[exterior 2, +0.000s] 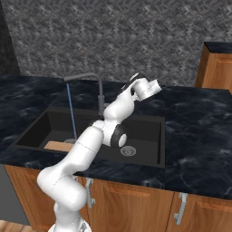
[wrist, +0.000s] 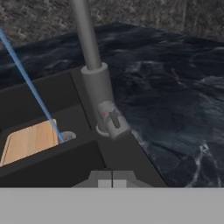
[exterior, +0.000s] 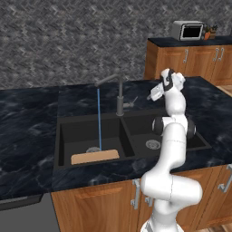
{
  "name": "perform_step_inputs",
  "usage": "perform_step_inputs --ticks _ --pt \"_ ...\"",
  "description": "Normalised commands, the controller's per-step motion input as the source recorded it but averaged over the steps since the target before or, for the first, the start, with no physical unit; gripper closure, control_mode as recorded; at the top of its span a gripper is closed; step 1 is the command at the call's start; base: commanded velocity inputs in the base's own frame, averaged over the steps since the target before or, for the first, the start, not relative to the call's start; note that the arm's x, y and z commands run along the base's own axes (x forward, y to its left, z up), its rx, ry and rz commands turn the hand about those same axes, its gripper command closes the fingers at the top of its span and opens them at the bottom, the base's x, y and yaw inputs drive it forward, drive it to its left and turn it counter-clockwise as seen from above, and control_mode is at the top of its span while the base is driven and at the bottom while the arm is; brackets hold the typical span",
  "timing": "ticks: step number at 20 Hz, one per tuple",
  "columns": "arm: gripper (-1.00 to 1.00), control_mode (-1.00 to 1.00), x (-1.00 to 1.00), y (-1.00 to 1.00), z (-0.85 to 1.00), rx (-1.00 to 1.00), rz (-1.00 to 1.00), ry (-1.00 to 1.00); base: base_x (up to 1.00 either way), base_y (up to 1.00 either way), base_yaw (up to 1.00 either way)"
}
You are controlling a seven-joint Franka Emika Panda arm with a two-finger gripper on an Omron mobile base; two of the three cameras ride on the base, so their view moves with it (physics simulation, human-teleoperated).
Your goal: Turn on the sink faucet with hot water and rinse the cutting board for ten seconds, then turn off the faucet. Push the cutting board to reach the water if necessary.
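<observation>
Left base view: tan cutting board (exterior: pixel 95 157) beside thin blue water (exterior: pixel 99 118), hand (exterior: pixel 150 96) pressed together.

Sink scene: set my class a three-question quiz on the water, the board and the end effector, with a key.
1. True or false: the water is running from the sink faucet.
2. Where does the stream land? A) on the cutting board B) beside the board, at the drain of the sink C) in the right basin
3. Fill in: the end effector, raised by the faucet, is ____ and holds nothing.

Key: 1 true; 2 B; 3 shut
</observation>
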Motion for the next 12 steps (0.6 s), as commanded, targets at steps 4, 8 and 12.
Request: perform_step_inputs --ticks 4,8,12 --pt "1.00 -1.00 0.38 0.00 0.11 0.00 0.05 0.00 0.00 0.00 0.00" --pt "1.00 -1.00 0.35 0.00 0.03 0.00 0.07 0.00 0.00 0.00 0.00" --pt "1.00 -1.00 0.38 0.00 0.01 0.00 0.09 0.01 0.00 0.00 0.00"
